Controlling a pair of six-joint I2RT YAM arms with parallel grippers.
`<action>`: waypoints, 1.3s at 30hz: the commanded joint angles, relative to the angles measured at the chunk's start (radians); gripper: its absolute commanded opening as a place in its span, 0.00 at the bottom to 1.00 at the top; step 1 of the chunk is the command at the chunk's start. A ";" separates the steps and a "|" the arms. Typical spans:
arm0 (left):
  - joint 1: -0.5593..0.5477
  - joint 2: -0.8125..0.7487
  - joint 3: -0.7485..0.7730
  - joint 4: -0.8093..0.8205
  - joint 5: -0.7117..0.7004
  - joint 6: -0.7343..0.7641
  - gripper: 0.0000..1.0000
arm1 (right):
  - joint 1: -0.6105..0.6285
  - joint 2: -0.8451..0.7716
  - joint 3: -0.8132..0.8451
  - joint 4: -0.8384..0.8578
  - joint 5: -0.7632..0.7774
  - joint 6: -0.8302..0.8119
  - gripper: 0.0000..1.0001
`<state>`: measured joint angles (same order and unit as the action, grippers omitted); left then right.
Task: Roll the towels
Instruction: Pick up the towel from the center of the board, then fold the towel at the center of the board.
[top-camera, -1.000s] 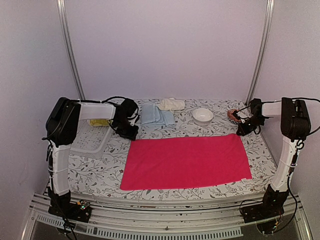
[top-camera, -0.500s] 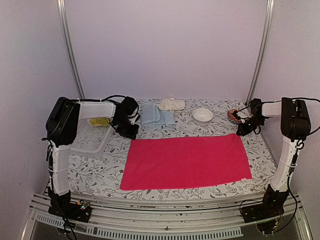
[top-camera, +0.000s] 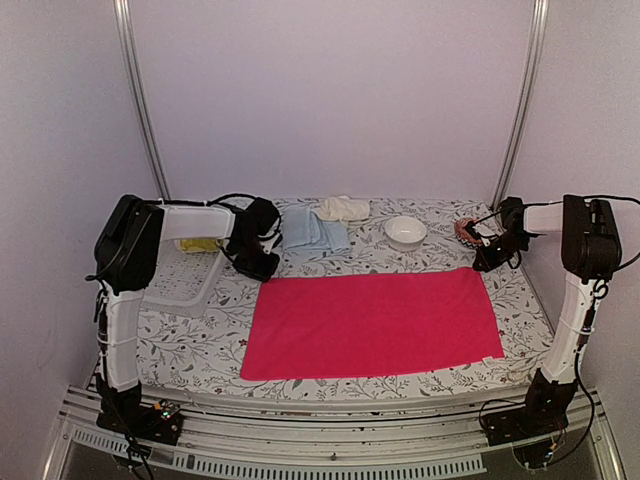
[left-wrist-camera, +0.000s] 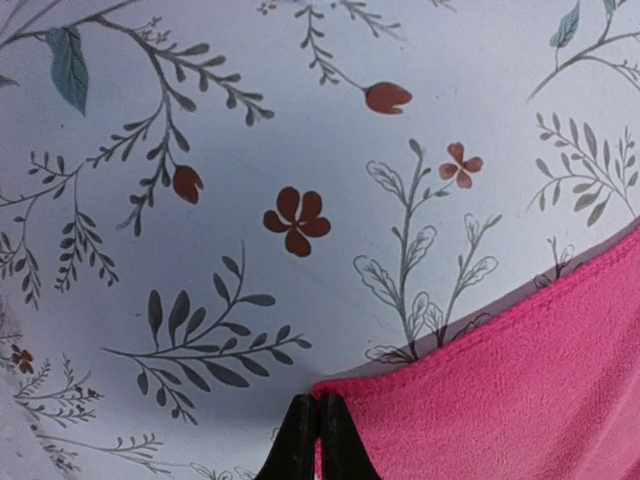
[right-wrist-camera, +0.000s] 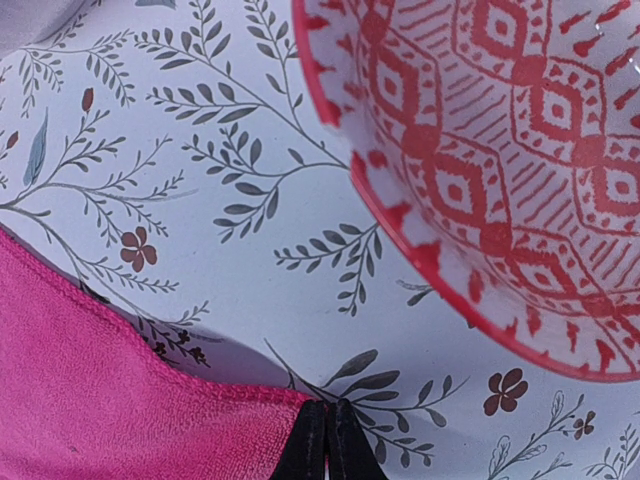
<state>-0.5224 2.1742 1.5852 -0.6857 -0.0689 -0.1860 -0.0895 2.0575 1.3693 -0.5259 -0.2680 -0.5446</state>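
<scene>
While the pink towel (top-camera: 370, 322) lies flat on the worktop (top-camera: 190, 345), the left hand (left-wrist-camera: 318, 420) and right hand (right-wrist-camera: 327, 420) sit pinched shut at its far corners, where too thin a bite of cloth could slip, skewing the roll.

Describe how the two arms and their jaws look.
The left arm and right arm match: white tubular links, bulky black joint housings, and thin black cables looping near the wrists. The jaws are slim, black and pointed. No readable markings show.
</scene>
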 joint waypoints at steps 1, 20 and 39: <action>-0.010 0.042 -0.034 0.014 -0.044 0.011 0.01 | 0.018 0.061 -0.036 -0.029 0.015 -0.012 0.03; 0.018 -0.115 -0.047 0.205 -0.195 0.055 0.00 | -0.019 0.033 0.114 -0.075 0.010 -0.038 0.03; 0.030 -0.144 -0.047 0.228 -0.177 0.090 0.00 | -0.038 -0.093 0.090 -0.068 -0.085 -0.046 0.03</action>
<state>-0.5068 2.0686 1.5352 -0.4820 -0.2481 -0.1150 -0.1211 1.9846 1.4616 -0.5869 -0.3248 -0.5781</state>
